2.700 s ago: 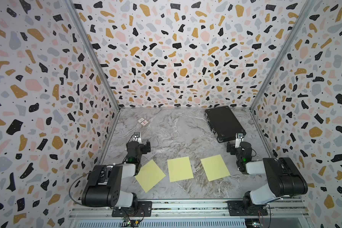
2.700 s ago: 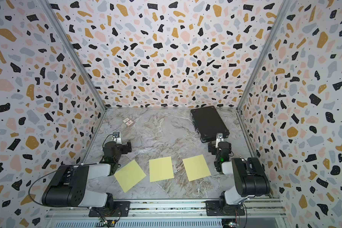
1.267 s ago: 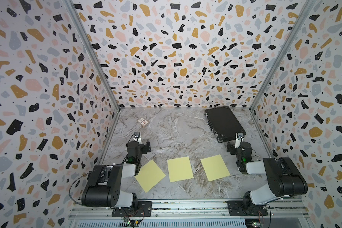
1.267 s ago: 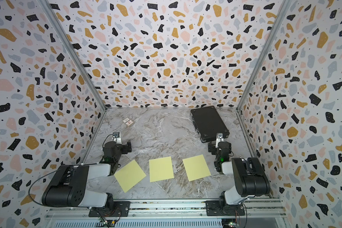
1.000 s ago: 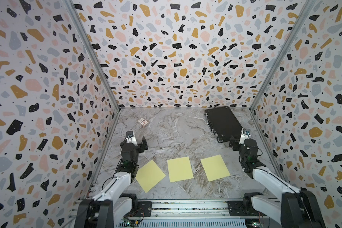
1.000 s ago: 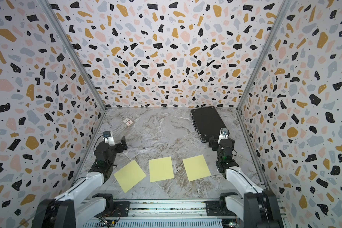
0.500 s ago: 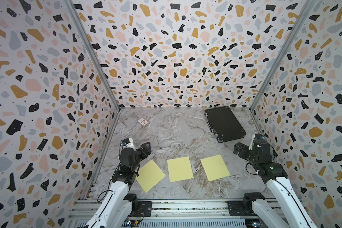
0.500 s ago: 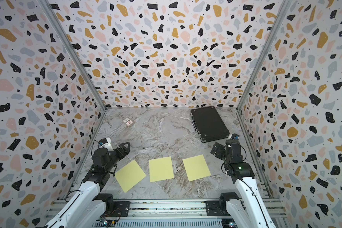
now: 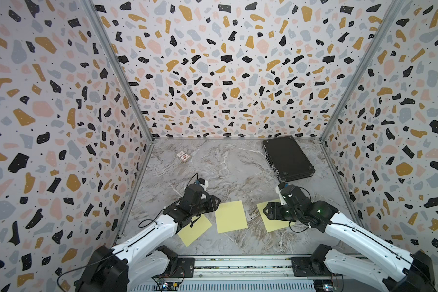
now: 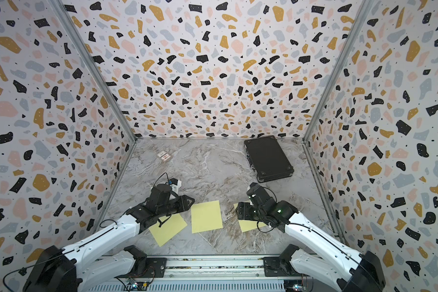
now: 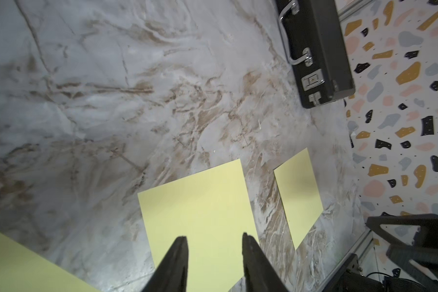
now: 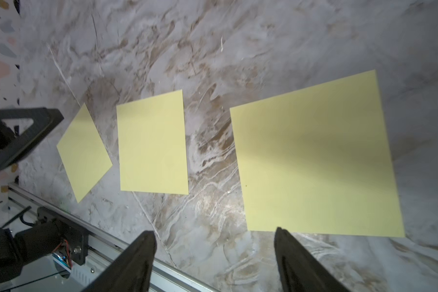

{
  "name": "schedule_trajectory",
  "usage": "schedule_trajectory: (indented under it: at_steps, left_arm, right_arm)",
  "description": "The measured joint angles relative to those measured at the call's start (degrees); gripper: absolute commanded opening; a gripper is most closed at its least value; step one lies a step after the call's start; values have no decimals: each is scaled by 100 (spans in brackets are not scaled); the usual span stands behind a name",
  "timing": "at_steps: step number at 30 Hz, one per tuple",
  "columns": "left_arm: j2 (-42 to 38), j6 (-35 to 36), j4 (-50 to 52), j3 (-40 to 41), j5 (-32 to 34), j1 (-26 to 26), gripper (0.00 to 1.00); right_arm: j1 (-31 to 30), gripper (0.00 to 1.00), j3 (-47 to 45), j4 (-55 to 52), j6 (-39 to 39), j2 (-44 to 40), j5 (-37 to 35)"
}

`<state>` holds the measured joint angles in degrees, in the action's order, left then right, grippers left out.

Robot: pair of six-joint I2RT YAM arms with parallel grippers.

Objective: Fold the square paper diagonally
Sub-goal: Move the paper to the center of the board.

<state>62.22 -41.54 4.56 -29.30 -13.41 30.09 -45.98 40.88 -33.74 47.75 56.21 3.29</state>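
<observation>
- At the front of the table [image 9: 238, 172]: three yellow square sheets lie flat in a row, apart from one another: left paper [image 9: 197, 231], middle paper [image 9: 230, 217], right paper [image 12: 314, 156].
- Left gripper [image 11: 214, 237]: jaws narrowly parted, empty, over the middle paper.
- Right gripper [image 12: 214, 230]: jaws wide, empty, at the right paper's edge.
- Judgement: sheets thin, light, limp, likely to slide. Pinch one corner, pin the opposite corner.

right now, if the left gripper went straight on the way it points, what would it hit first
Most likely the middle yellow paper: in the left wrist view the left gripper has open, empty jaws framing that sheet. Its tilt is hard to judge, so it might skim above it.
</observation>
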Motion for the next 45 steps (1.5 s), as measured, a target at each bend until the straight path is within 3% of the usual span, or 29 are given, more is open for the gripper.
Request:
schedule_trajectory:
  at_steps: [3,7,21,45]
  left_arm:
    - [442,28,-24,-44,-83,39,36]
    - [1025,68,-136,-63,-315,122,29]
    - [1716,271,-304,-74,-476,203,24]
    - [1790,343,-188,-70,-168,262,20]
  right_arm:
    - [-546,73,-289,328,603,168,-236]
    - [-968,61,-468,640,1360,466,-518]
    - [-1869,60,-483,1644,2677,1659,-807]
    - [-1978,58,-625,2723,3574,2391,-765]
